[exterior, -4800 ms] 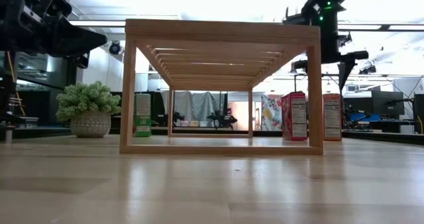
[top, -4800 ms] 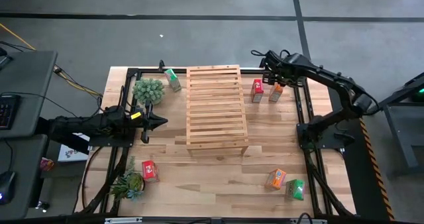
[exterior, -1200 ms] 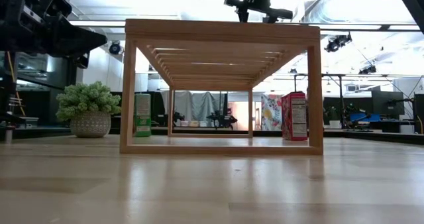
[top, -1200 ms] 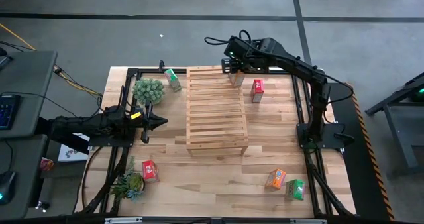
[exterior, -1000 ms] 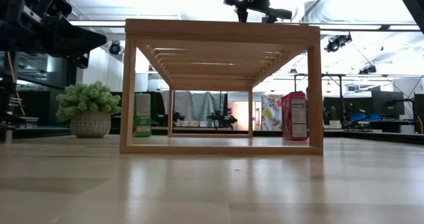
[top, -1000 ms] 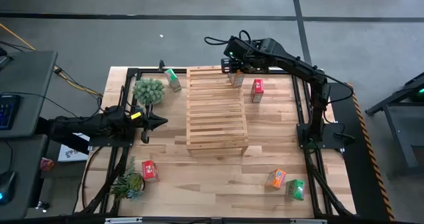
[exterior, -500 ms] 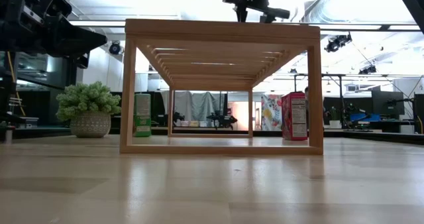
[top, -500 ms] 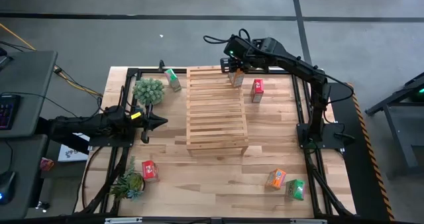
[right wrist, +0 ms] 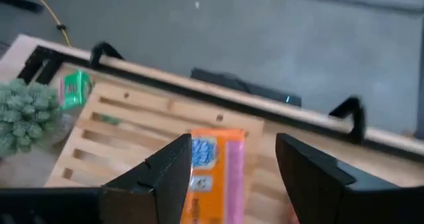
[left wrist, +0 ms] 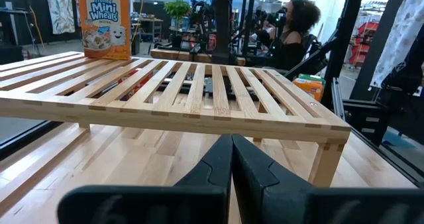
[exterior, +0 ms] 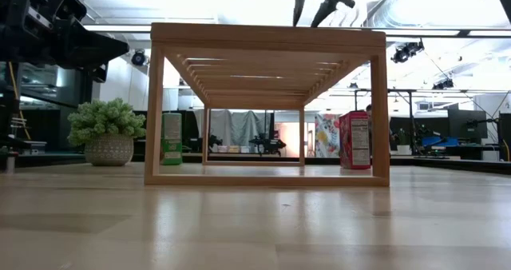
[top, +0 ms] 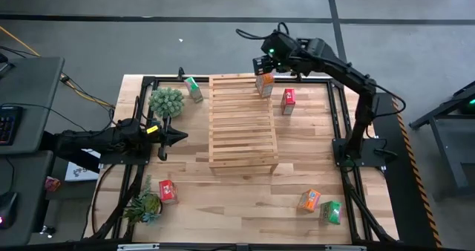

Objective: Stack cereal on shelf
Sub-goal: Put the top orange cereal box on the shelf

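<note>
The shelf (top: 243,121) is a light-wood slatted rack in the table's middle. One orange cereal box (top: 264,85) stands upright on its top at the far right corner, and also shows in the left wrist view (left wrist: 105,22). My right gripper (top: 266,64) hovers open just above and beyond that box, and its fingers (right wrist: 173,168) stand apart from the box (right wrist: 215,171), one on either side. On the table stand a red box (top: 288,101), a green box (top: 194,89), a red box (top: 167,191), an orange box (top: 309,200) and a green box (top: 330,212). My left gripper (top: 178,137) waits shut, left of the shelf.
Two potted plants stand on the table's left side, one far (top: 165,101) and one near (top: 145,205). The shelf top (left wrist: 199,95) is bare slats apart from the orange box. A person (left wrist: 295,35) sits in the room beyond the table. A black frame (top: 338,125) edges the tabletop.
My right gripper has opened and let go of the orange box, then risen and drawn back a little toward the table's far edge. The box now stands upright on the shelf's far right corner.
</note>
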`<state>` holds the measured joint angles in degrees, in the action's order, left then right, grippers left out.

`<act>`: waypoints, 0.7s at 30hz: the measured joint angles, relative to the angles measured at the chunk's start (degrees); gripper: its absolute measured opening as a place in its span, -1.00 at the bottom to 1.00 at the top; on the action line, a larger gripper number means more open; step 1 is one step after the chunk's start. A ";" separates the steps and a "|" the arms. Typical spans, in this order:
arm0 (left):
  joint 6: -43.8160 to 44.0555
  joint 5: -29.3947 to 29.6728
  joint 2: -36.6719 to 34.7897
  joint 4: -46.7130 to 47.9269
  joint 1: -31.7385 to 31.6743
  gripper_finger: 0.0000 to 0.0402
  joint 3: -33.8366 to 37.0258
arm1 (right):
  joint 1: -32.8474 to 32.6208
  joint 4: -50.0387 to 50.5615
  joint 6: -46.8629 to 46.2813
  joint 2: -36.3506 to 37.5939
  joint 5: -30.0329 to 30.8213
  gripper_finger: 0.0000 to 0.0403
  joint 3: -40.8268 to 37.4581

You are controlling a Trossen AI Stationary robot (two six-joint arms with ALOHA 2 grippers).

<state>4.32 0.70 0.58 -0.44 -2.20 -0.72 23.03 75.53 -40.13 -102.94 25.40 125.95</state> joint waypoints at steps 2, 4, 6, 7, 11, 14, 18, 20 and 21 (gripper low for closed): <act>0.00 0.01 0.00 -0.05 0.00 -1.00 -0.01 | 0.20 2.01 1.84 1.55 1.52 0.02 0.00; 0.00 0.01 0.00 -0.01 0.00 -1.00 -0.01 | 0.74 7.19 2.66 3.08 2.63 -0.06 -0.40; 0.00 0.01 0.00 -0.03 0.00 -1.00 -0.01 | 1.41 14.08 2.46 3.94 3.32 -0.22 -1.85; 0.00 0.01 0.00 -0.01 -0.02 -1.00 -0.01 | 1.79 15.21 2.47 4.30 3.53 -0.33 -3.36; 0.00 -0.01 0.00 -0.03 0.00 -1.00 0.00 | 2.81 8.45 5.88 9.89 -0.22 -0.88 -16.84; 0.00 0.00 0.00 -0.05 0.00 -1.00 -0.01 | 3.79 2.52 7.63 15.30 -3.35 -0.90 -29.56; -0.01 0.01 0.00 -0.03 -0.01 -1.00 0.00 | 4.98 -19.64 8.00 25.09 -9.19 -0.97 -44.76; 0.00 0.01 0.00 -0.01 -0.02 -1.00 0.01 | 5.11 -31.04 8.50 28.58 -11.59 -0.97 -51.48; 0.00 -0.01 0.00 -0.05 0.00 -1.00 0.01 | 5.10 -34.15 7.60 29.50 -12.03 -0.97 -54.35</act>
<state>4.32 0.69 0.58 -0.49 -2.20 -0.71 28.12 41.38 -32.53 -73.44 13.37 71.60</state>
